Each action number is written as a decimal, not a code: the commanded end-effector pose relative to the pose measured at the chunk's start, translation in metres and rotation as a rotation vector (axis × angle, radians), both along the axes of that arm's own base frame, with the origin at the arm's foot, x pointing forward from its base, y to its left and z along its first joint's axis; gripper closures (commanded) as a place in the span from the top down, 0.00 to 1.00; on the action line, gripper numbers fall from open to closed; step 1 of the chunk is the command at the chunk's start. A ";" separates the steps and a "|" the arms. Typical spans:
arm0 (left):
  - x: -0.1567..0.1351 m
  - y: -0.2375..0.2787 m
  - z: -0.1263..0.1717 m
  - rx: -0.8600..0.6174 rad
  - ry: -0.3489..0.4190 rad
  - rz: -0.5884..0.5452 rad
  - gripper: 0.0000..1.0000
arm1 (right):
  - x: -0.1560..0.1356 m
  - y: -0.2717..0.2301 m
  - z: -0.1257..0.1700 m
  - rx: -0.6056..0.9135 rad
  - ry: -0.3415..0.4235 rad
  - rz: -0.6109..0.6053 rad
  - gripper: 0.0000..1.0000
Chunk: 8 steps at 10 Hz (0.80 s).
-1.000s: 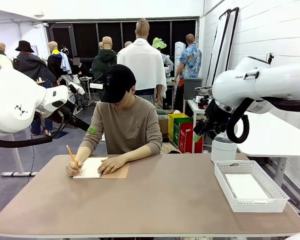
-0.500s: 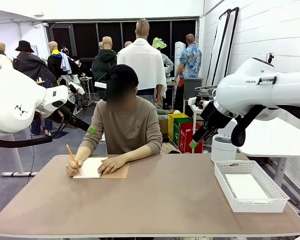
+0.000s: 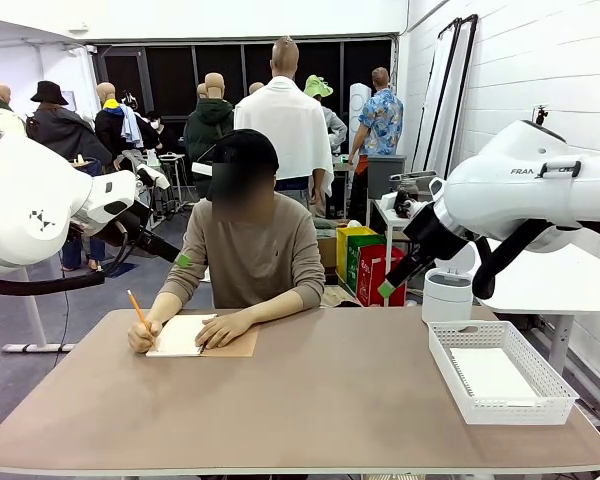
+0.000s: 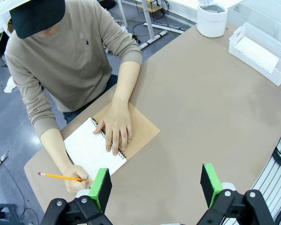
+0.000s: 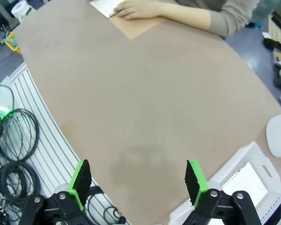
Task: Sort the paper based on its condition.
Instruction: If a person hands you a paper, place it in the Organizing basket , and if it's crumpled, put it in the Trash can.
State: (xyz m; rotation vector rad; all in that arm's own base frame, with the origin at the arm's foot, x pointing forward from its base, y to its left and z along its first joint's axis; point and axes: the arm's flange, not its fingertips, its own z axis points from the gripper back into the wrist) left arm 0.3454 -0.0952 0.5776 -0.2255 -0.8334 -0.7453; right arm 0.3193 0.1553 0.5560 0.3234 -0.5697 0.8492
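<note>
A white sheet of paper lies flat in the white lattice basket at the table's right; it also shows in the left wrist view and the right wrist view. Across the table a person writes with a pencil on the open page of a spiral notebook with a brown cover. My right gripper hangs high above the table's right side, open and holding nothing. My left gripper is open too, high over the table's near left part.
A white round container stands behind the basket at the far right. The person's flat hand rests on the notebook. The wide brown tabletop lies bare between notebook and basket. Cables lie on the floor by the table's edge.
My right arm has swung a little to the left and turned its wrist, jaws still open. The person's pencil hand has shifted slightly. The left arm has not moved.
</note>
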 end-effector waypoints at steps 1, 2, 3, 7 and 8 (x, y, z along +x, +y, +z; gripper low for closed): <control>-0.001 0.001 -0.001 -0.003 0.004 -0.012 1.00 | -0.001 0.001 -0.006 0.109 -0.028 0.016 1.00; -0.001 0.001 -0.001 -0.003 0.004 -0.012 1.00 | 0.000 0.002 -0.003 0.157 -0.031 0.005 1.00; -0.001 0.001 -0.001 -0.003 0.004 -0.012 1.00 | 0.001 0.003 -0.001 0.177 -0.035 0.001 1.00; -0.001 0.001 -0.001 -0.003 0.004 -0.012 1.00 | -0.001 0.004 0.001 0.226 -0.065 -0.001 1.00; -0.001 0.001 -0.001 -0.003 0.004 -0.012 1.00 | 0.000 0.005 -0.001 0.225 -0.058 -0.010 1.00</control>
